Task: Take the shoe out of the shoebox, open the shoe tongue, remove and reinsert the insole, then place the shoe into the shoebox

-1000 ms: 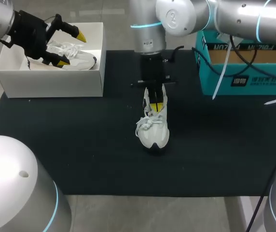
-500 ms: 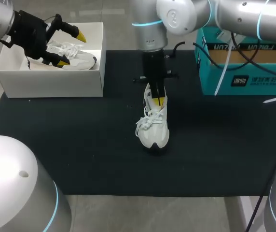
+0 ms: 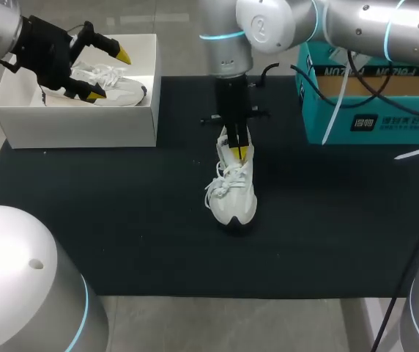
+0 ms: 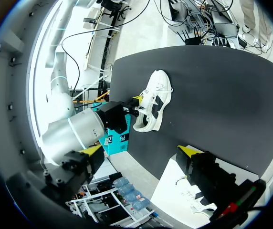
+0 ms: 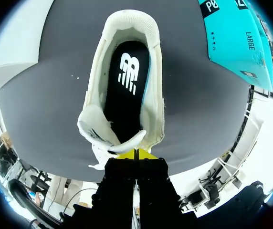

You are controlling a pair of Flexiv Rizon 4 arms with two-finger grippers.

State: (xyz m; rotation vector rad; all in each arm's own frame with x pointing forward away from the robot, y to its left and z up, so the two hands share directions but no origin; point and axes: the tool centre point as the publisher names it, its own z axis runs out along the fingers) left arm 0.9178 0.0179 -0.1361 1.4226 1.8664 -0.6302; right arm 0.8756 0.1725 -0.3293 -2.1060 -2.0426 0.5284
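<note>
- Mat (image 3: 121, 220), black, covers the table and carries everything below.
- Shoebox (image 3: 78, 126), white and open, sits at the mat's far left corner. A second white shoe (image 3: 113, 88) lies inside it.
- Shoe (image 3: 233, 196), white, stands at the middle of the mat, well apart from the shoebox, toe toward the robot. Taking it out looks done; putting it back is not.
- Left gripper (image 3: 110, 73) hovers over the shoebox with its fingers spread wide, holding nothing.
- Right gripper (image 3: 240, 152) points down at the shoe's opening, its two yellow tips pressed together just beside the tongue. Nothing is clearly pinched between them.
- Insole (image 5: 127, 90), black with a white logo, lies flat inside the shoe. Whether it has already been out and back cannot be told.
- Tongue (image 5: 109, 131) stands lifted clear of the opening, so that step looks done.
- Compared with a second ago, the right arm's wrist has turned and drawn slightly toward the far edge, and its tips sit a little higher in the opening. The shoe, shoebox and left arm have not moved.
</note>
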